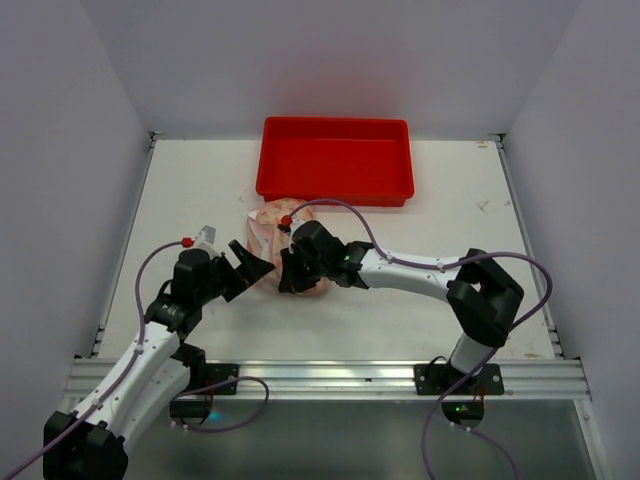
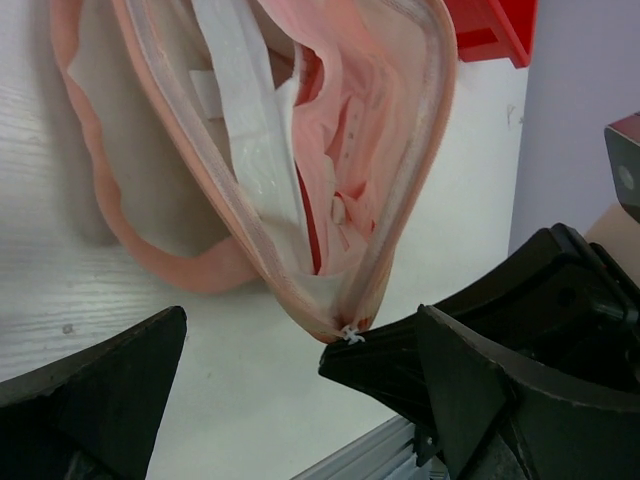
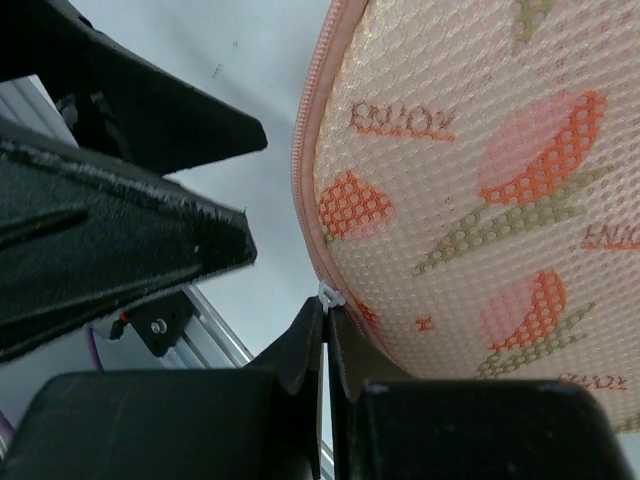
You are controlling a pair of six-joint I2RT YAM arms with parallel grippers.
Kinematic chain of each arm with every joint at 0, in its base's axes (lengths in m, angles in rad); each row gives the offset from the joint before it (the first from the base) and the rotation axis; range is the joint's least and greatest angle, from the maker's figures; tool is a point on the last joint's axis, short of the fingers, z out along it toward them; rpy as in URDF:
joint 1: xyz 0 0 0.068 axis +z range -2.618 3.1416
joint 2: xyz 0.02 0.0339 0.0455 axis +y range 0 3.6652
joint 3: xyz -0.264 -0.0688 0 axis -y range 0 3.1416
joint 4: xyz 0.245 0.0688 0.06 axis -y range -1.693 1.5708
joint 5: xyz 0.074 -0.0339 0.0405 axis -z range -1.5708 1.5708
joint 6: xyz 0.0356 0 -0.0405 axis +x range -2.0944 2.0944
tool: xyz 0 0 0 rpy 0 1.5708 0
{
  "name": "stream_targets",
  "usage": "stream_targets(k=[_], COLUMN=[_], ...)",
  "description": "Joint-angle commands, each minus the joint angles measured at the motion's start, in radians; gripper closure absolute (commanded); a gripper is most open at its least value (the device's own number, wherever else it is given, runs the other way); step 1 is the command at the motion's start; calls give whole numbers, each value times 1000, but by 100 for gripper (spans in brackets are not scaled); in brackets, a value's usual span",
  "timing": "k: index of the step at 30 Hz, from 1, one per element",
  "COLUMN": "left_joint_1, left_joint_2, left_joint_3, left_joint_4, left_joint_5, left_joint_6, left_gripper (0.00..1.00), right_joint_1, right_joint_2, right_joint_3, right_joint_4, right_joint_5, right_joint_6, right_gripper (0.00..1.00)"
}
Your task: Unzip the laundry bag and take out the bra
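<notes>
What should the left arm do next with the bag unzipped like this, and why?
Probably ease the open left gripper to the zip end of the laundry bag and pinch the bag beside the right gripper. The right gripper is shut on the zip pull at the zip's end, holding the bag.

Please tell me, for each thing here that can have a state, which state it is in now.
laundry bag, unzipped, mouth gaping.
bra, inside the bag, not removed.
left claw, open, holding nothing.
right claw, shut on the bag's zip end.
red tray, nothing in it.
</notes>
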Motion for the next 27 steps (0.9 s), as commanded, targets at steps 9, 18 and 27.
stream_targets(k=[9, 18, 27], left_joint_1=[-200, -209, -188], left_joint_2=[188, 224, 176], left_joint_3=[13, -17, 15], left_joint_4=[203, 246, 205], left_joint_5=[-99, -172, -74], left_joint_6=[-164, -200, -82], left_gripper=[10, 96, 100], right_joint_1=[9, 7, -145], right_joint_2=[4, -97, -327], right_joint_3=[36, -55, -298], right_joint_4=[35, 2, -101], right_joint_5=[-3, 55, 66], right_joint_6=[9, 8, -26], right_gripper=[100, 100, 100])
